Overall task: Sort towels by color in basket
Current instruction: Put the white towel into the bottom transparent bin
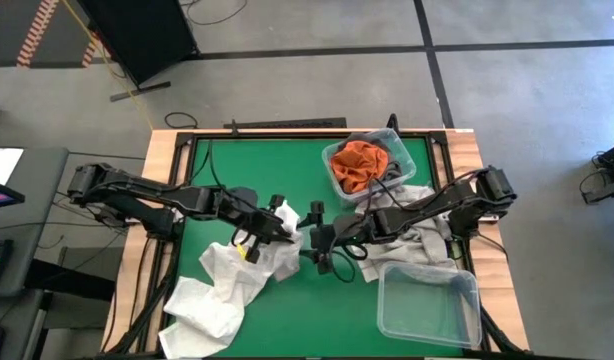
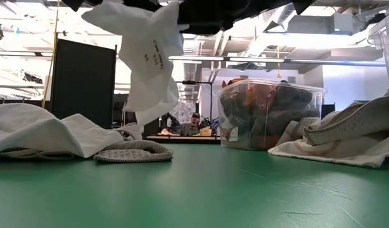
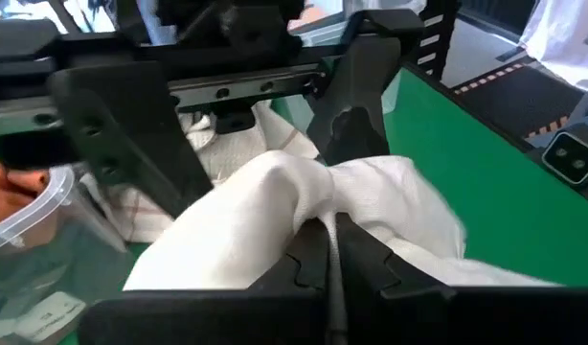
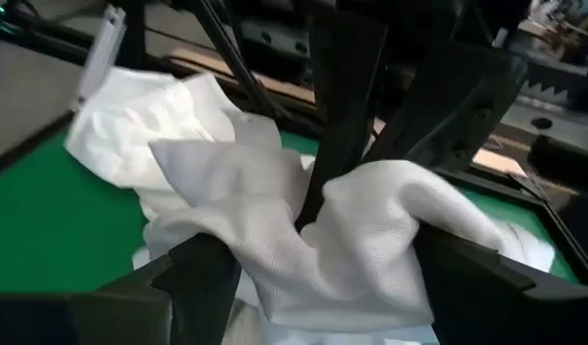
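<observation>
My left gripper (image 1: pixel 280 228) is shut on a plain white towel (image 1: pixel 287 213) over the middle of the green table. The towel hangs high in the low view (image 2: pixel 150 57). My right gripper (image 1: pixel 322 245) is open right next to it. In its wrist view its two fingers (image 4: pixel 203 273) stand wide on either side of the towel's bunched part (image 4: pixel 371 220). More white towels (image 1: pixel 222 285) lie in a heap on the table's near left. A rust orange towel (image 1: pixel 359 165) lies in the clear basket (image 1: pixel 332 152) at the far side. My left gripper pinches a bunched fold of the white towel (image 3: pixel 318 206) between its two shut fingers (image 3: pixel 366 259). The cloth bulges out on both sides of the fingers and hangs below them (image 2: pixel 147 95); its top is lifted off the table. I cannot tell whether my right gripper touches the towel.
An empty clear bin (image 1: pixel 427 300) stands at the near right. Grey plaid towels (image 1: pixel 417 245) lie beside it under my right arm. A small grey plaid cloth (image 2: pixel 134 151) lies flat on the table. A person sits in the room beyond the table.
</observation>
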Robot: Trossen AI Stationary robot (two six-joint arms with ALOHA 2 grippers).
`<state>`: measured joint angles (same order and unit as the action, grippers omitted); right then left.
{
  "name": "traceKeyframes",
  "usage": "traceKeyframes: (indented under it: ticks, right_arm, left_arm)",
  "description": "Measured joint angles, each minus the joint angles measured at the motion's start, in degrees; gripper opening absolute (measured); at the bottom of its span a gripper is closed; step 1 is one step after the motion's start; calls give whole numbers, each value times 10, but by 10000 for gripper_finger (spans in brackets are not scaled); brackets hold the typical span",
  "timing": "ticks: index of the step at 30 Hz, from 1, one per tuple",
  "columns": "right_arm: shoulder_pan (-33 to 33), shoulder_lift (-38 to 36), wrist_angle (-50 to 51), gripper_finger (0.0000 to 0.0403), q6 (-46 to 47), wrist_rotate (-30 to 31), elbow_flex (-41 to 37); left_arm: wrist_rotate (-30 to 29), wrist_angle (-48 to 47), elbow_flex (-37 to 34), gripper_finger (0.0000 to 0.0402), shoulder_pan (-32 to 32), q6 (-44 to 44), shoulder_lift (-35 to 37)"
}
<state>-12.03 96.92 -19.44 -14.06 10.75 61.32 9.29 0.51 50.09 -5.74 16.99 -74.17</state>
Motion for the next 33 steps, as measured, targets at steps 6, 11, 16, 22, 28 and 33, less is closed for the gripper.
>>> traceKeyframes:
  ticks: [6, 11, 16, 22, 28, 33]
  right_arm:
    - [9, 0, -13, 321, 0, -23, 0]
    - [15, 26, -49, 321, 0, -34, 4]
    - [25, 59, -69, 318, 0, -39, 26]
    - [29, 75, -67, 299, 0, -38, 48]
    - [29, 74, -65, 210, 1, -10, 49]
    - [29, 74, -49, 100, 3, -5, 49]
  left_arm:
    - [1, 18, 0, 0, 0, 9, 0]
    - [2, 31, -1, 0, 0, 14, 0]
    - [19, 36, -2, 0, -2, 14, -1]
    - [19, 43, -1, 0, -8, 24, -1]
    - [16, 44, -1, 4, -8, 27, 0]
    - [13, 44, 0, 10, -7, 23, 0]
